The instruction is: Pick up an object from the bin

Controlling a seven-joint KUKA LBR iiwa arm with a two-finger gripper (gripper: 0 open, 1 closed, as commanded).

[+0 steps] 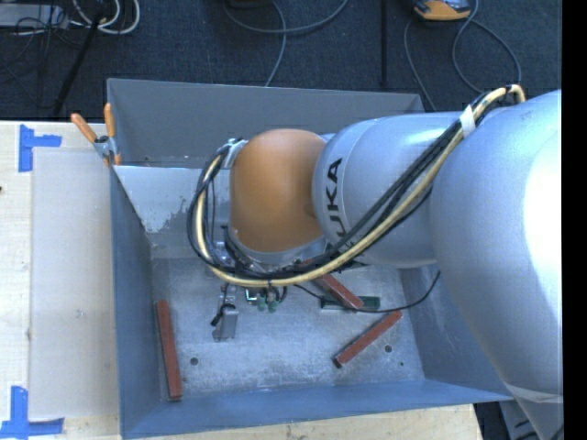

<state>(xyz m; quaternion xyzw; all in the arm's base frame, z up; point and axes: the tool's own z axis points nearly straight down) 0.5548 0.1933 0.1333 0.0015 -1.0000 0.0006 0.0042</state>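
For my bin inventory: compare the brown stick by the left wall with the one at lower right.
The left stick runs almost parallel to the wall; the right stick lies diagonally. The left stick looks longer than the right stick. The left stick lies left of the hand, the right stick on its other side. Both are thin, reddish-brown and flat on the floor.

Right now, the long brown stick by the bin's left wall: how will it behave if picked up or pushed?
The stick looks straight and flat-sided, so probably stiff and unlikely to roll. It is long and thin: gripped near one end it may tilt. Lying near the left wall, it could jam there if pushed.
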